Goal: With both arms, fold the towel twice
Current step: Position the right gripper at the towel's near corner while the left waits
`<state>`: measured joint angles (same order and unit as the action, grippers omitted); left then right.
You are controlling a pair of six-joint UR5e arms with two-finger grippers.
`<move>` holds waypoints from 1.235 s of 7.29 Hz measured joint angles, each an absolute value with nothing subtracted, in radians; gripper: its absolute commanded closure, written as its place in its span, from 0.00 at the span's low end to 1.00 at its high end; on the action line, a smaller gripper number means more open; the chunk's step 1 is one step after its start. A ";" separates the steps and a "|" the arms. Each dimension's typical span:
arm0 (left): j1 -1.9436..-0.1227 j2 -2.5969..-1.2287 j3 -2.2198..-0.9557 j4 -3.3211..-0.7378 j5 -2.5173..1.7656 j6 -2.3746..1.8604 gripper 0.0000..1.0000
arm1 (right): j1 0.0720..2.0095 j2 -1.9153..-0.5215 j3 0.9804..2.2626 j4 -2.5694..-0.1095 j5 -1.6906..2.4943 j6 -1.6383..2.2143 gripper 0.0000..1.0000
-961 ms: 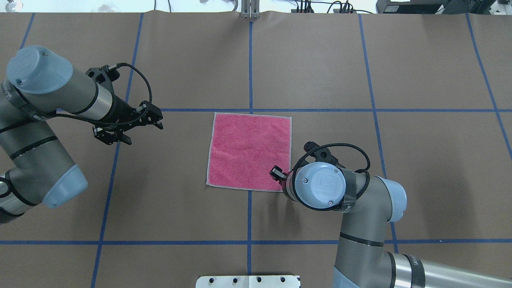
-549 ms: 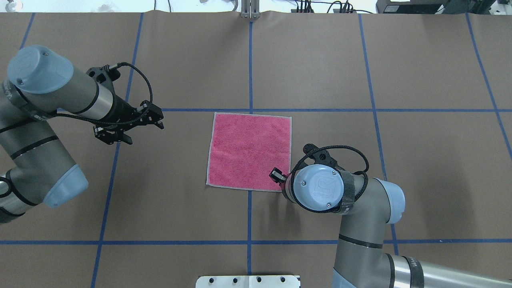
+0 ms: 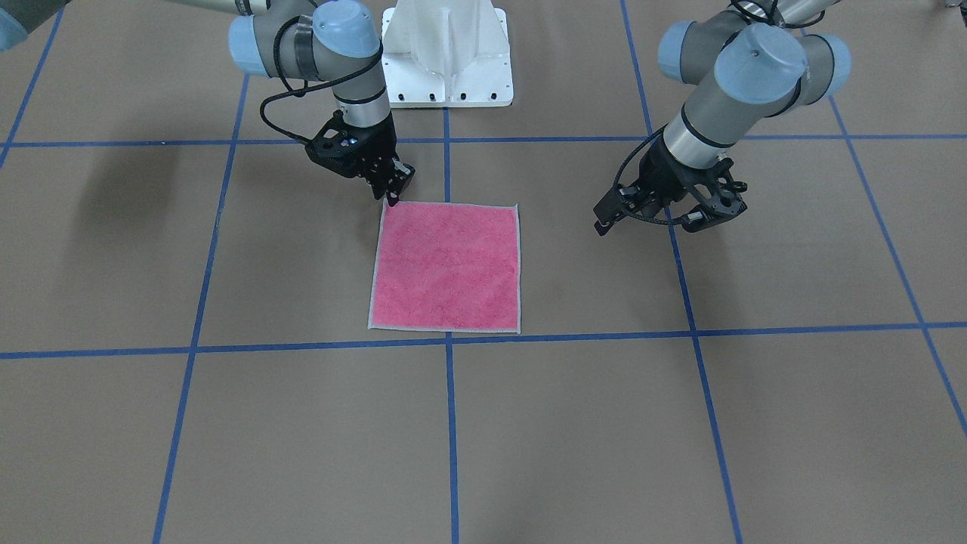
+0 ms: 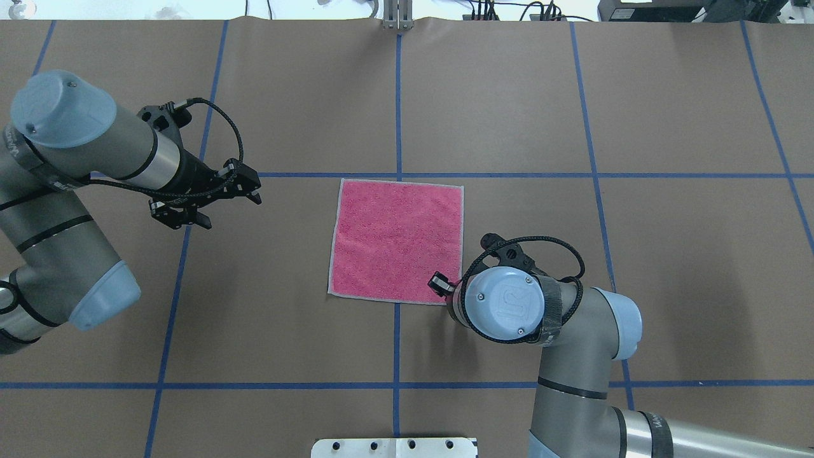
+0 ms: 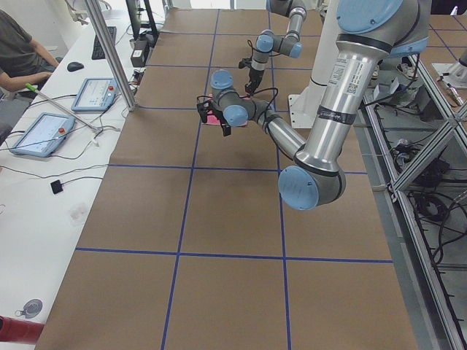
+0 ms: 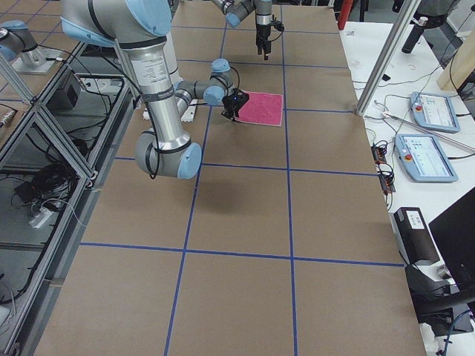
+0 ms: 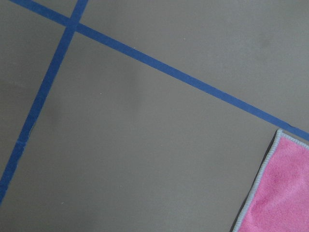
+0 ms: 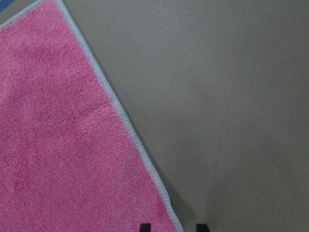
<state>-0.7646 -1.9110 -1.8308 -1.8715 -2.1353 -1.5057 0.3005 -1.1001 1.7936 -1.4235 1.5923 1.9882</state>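
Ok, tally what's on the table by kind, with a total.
Towel: 1
Robot arms: 2, the left arm and the right arm
White base: 1
Total: 4

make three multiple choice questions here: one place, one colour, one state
1. Relative to the towel, the right gripper is: A over its middle; B at a corner; C far off it.
2. The towel's upper face is: A grey; B blue; C pink.
3. The towel is: A flat, unfolded; B folded once; C bunched up.
B, the corner lies between its jaws in the wrist view; C, pink shows in every view; A, it lies as one flat square.
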 measured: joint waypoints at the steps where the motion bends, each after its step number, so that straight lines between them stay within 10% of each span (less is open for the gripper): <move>1: -0.764 -1.911 -1.833 -1.872 -2.135 -1.509 0.00 | 0.300 -1.100 1.793 -1.424 1.592 1.989 0.76; 4: -0.765 -1.911 -1.836 -1.872 -2.135 -1.517 0.00 | 0.299 -1.102 1.791 -1.424 1.591 1.989 1.00; 9: -0.764 -1.916 -1.840 -1.873 -2.131 -1.535 0.00 | 0.303 -1.104 1.802 -1.424 1.593 1.988 1.00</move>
